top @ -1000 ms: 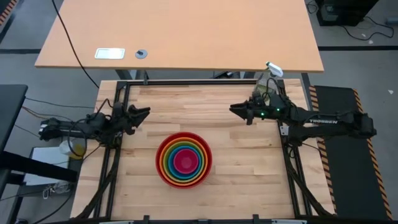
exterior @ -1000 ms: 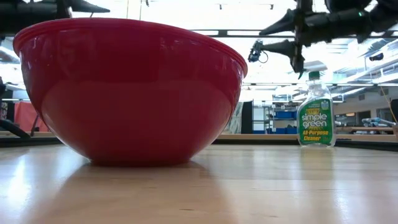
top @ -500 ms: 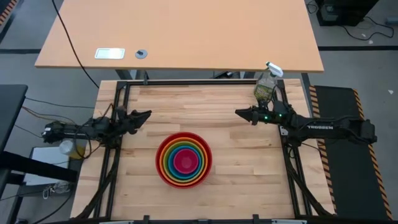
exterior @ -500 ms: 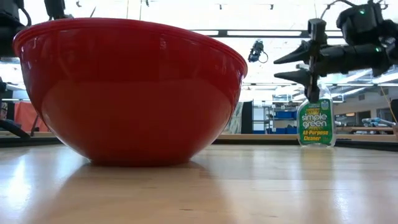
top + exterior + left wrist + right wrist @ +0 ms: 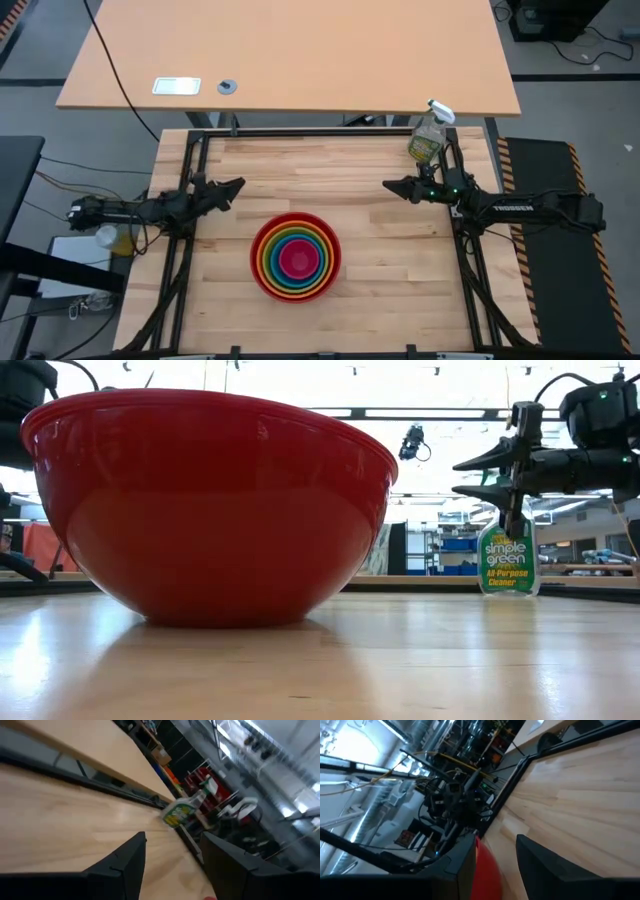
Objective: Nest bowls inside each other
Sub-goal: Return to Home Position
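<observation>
The bowls sit nested in one stack (image 5: 295, 256) at the table's middle, toward the near edge: red outermost, then orange, lime green, blue, and pink (image 5: 296, 260) innermost. The red bowl (image 5: 210, 505) rests by its base on the wood. My left gripper (image 5: 236, 186) hovers open at the left, far-left of the stack, pointing level toward the right. My right gripper (image 5: 390, 186) hovers open at the right, pointing level toward the left. Nothing is between either pair of fingers (image 5: 172, 870) (image 5: 492, 865).
A clear spray bottle (image 5: 428, 135) with a green label (image 5: 508, 555) stands at the far right corner, just behind my right arm. A black frame (image 5: 320, 131) borders the table. Bare wood lies between the two grippers and beyond the stack.
Both grippers have sunk closer to the table. My right gripper has also drawn back toward the table's right edge and rolled about its own axis. The stack of bowls has stayed in place.
</observation>
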{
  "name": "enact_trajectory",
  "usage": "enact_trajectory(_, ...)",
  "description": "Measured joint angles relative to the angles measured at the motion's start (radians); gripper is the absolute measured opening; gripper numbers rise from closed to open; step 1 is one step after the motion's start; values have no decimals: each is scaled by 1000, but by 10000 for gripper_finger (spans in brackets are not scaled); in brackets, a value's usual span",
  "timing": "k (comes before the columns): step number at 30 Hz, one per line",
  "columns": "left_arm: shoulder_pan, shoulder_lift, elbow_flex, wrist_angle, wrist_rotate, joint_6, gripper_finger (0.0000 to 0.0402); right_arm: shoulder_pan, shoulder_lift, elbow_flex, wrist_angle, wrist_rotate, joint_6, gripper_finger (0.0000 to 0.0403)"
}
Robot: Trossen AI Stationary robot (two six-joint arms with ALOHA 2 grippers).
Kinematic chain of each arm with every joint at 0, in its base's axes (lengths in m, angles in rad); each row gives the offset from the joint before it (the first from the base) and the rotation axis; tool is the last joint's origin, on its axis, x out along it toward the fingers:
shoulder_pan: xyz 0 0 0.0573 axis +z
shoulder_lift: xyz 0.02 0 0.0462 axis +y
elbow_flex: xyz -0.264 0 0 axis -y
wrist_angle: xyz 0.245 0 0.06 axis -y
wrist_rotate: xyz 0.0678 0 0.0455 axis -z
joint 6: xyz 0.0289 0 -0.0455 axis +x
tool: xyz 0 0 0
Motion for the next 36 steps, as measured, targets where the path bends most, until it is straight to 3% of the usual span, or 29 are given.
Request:
enact_trajectory(5, 0, 0, 0, 0, 0, 238, 192, 0, 0, 0, -10, 25, -19, 148)
enact_trajectory(7, 0, 0, 0, -1, 0, 423, 192, 0, 2, 0, -10, 25, -105, 148)
enact_trajectory(9, 0, 0, 0, -1, 0, 596, 192, 0, 4, 0, -14, 26, -282, 149)
enact_trajectory(11, 0, 0, 0, -1, 0, 708, 192, 0, 7, 0, -33, 28, -581, 149)
enact_trajectory(13, 0, 0, 0, -1, 0, 770, 192, 0, 10, 0, -40, 28, -850, 149)
enact_trajectory(16, 0, 0, 0, 0, 0, 790, 192, 0, 10, 0, -37, 28, -1052, 148)
enact_trajectory(36, 0, 0, -1, 2, 1, 791, 192, 0, 10, 0, -32, 28, -1076, 149)
